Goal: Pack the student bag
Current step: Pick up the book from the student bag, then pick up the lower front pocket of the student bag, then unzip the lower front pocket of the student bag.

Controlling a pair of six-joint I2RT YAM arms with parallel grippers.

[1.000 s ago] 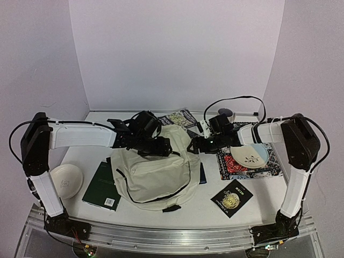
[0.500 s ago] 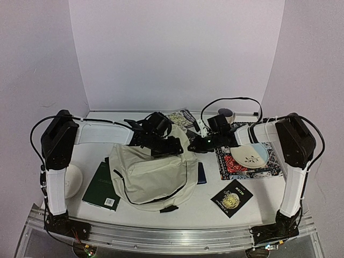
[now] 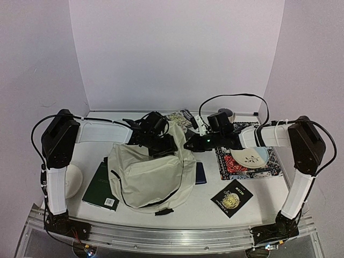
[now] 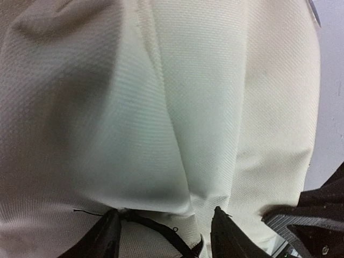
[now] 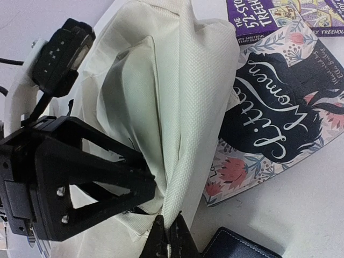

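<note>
Top external view has the large cream fabric backpack (image 3: 145, 180) with black zipper lines lying in the middle of the white surface (image 3: 215, 212), with both arms reaching to its far edge. A second ago the right end effector (image 3: 188, 146) stood open just beside that edge; now it is closed on a fold of the cream fabric. The left end effector (image 3: 167, 148) has come closer to the right one and its arm's elbow has moved inward. The bag's upper part is bunched up under both, where before it lay flatter. A dark green book (image 3: 101, 185) lies to the near left of the left end effector, at the bag's left edge. A black booklet with a gold emblem (image 3: 232, 198) lies to the near right of the right end effector.

Right wrist view shows what the top view does not: the fingertips pinched together on a ridge of fabric, and just right of them a floral "Little Women" paperback (image 5: 279, 123), its edge covered by the bag. Left wrist view shows its fingers (image 4: 110, 239) apart, with fabric and a black zipper line between them; whether they clamp it cannot be told.
</note>
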